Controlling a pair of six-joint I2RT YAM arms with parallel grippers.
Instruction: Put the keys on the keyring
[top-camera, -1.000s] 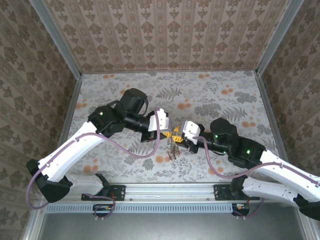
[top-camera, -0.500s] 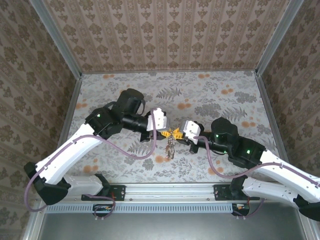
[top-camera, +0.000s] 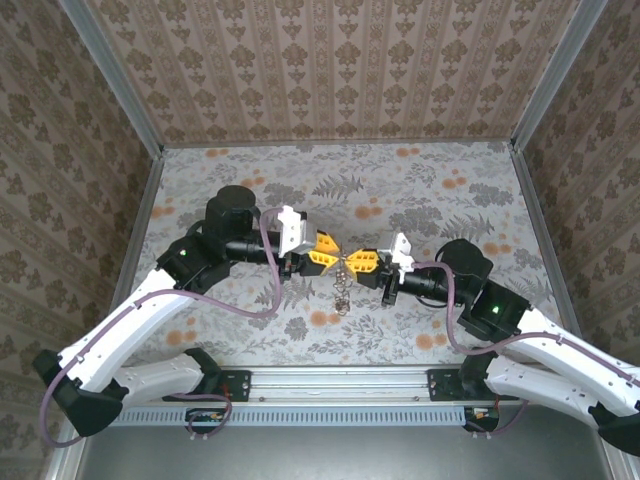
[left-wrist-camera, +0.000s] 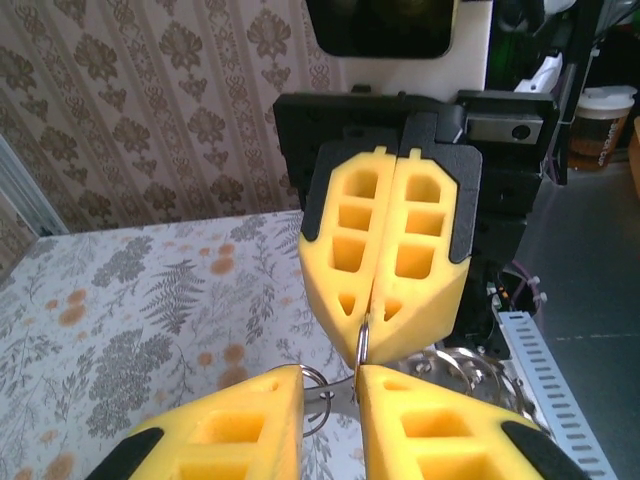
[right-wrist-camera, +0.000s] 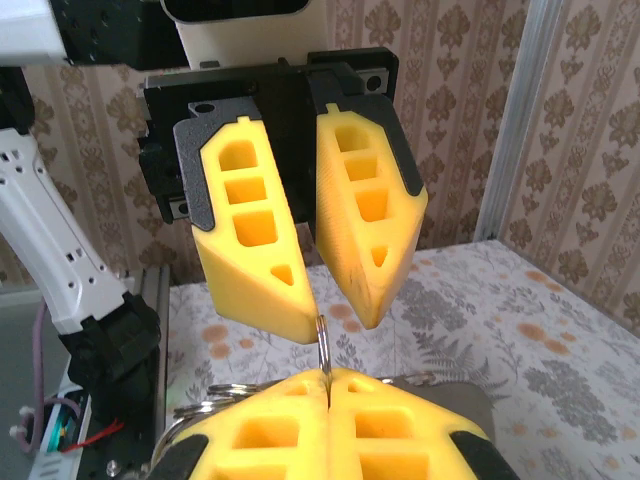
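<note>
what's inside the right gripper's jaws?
The keyring: a thin silvery edge sticks up from the shut right gripper. The clamped part is hidden between its fingers.

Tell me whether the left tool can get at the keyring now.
Probably yes: the left tool is open right in front of the keyring, whose edge sticks out of the shut right tool, nothing between.
</note>
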